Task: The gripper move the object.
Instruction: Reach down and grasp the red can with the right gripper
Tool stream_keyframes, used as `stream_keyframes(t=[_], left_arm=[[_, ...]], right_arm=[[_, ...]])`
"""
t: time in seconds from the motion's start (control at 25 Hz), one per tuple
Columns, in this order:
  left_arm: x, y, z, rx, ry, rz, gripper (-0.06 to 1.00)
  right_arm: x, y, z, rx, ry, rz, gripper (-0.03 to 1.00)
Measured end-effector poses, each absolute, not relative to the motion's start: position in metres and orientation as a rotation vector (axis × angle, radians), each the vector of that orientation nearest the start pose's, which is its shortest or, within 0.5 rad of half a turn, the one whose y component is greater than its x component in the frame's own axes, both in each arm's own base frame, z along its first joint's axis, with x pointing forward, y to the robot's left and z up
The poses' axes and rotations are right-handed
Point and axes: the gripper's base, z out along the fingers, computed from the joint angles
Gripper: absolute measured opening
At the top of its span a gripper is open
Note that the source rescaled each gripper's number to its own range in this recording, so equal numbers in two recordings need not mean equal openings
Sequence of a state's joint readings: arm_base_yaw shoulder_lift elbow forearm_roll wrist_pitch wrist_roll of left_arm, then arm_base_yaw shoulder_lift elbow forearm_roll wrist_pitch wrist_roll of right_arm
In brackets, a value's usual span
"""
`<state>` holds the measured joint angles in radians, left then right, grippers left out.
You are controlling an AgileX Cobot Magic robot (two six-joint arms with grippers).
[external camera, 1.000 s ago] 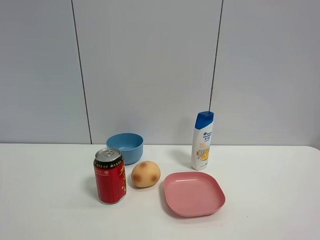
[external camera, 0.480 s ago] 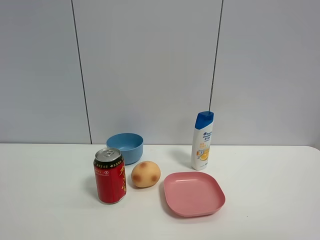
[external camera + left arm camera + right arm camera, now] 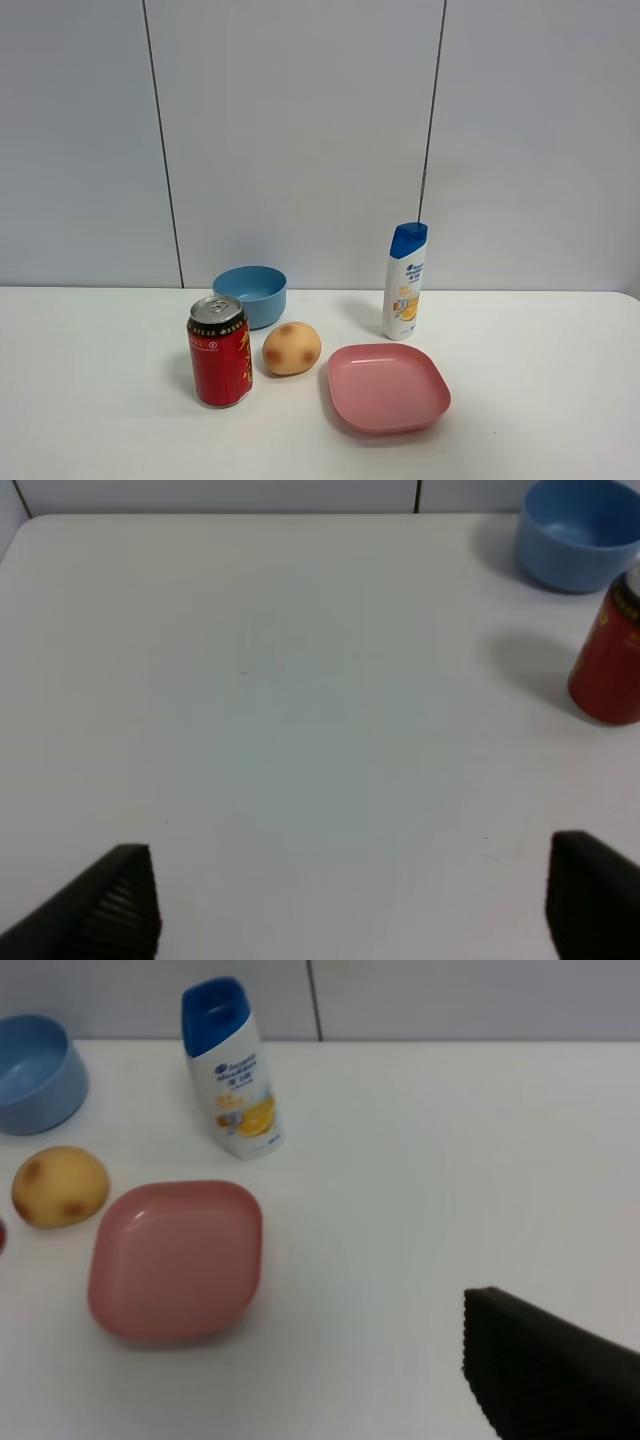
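Note:
On the white table stand a red can point(image 3: 220, 350), a tan round fruit with brown spots point(image 3: 291, 348), a blue bowl point(image 3: 250, 293), a white shampoo bottle with a blue cap point(image 3: 405, 282) and an empty pink plate point(image 3: 388, 388). Neither gripper shows in the exterior high view. My left gripper point(image 3: 350, 880) is open and empty over bare table, well apart from the can point(image 3: 610, 660) and bowl point(image 3: 580, 535). Of my right gripper only one black finger point(image 3: 545, 1365) shows, far off centre, with nothing held; the plate point(image 3: 175, 1260), bottle point(image 3: 235, 1075) and fruit point(image 3: 60, 1187) lie apart from it.
A grey panelled wall point(image 3: 300, 130) runs behind the table. The objects cluster in the middle of the table, with bare white surface point(image 3: 80, 380) on the left and on the right point(image 3: 550, 380).

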<state>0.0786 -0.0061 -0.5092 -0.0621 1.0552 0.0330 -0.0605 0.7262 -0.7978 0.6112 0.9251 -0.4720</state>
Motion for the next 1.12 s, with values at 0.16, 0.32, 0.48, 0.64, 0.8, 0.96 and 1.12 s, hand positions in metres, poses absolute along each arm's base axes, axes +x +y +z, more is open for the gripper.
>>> stream_keyframes(t=[0.16, 0.32, 0.48, 0.64, 0.8, 0.96, 1.12], left_arm=[[-0.006, -0.005, 0.280, -0.043, 2.022, -0.003, 1.00], [-0.006, -0.005, 0.280, -0.043, 2.022, -0.003, 1.00], [-0.006, -0.005, 0.280, -0.043, 2.022, -0.003, 1.00], [-0.006, -0.005, 0.280, -0.043, 2.022, -0.003, 1.00], [-0.006, -0.005, 0.280, -0.043, 2.022, -0.003, 1.00], [-0.006, -0.005, 0.280, -0.043, 2.022, -0.003, 1.00], [-0.006, -0.005, 0.280, -0.043, 2.022, -0.003, 1.00]], right_arm=[[0.154, 0.049, 0.339, -0.431, 2.180, 0.512, 1.00], [0.179, 0.072, 0.327, -0.525, 2.160, 0.507, 1.00], [0.203, 0.101, 0.317, -0.616, 2.185, 0.484, 1.00], [0.223, 0.140, 0.320, -0.772, 2.191, 0.467, 1.00], [0.239, 0.182, 0.335, -0.928, 2.152, 0.448, 1.00], [0.251, 0.218, 0.348, -1.052, 2.117, 0.416, 1.00], [0.267, 0.243, 0.351, -1.110, 2.109, 0.404, 1.00]])
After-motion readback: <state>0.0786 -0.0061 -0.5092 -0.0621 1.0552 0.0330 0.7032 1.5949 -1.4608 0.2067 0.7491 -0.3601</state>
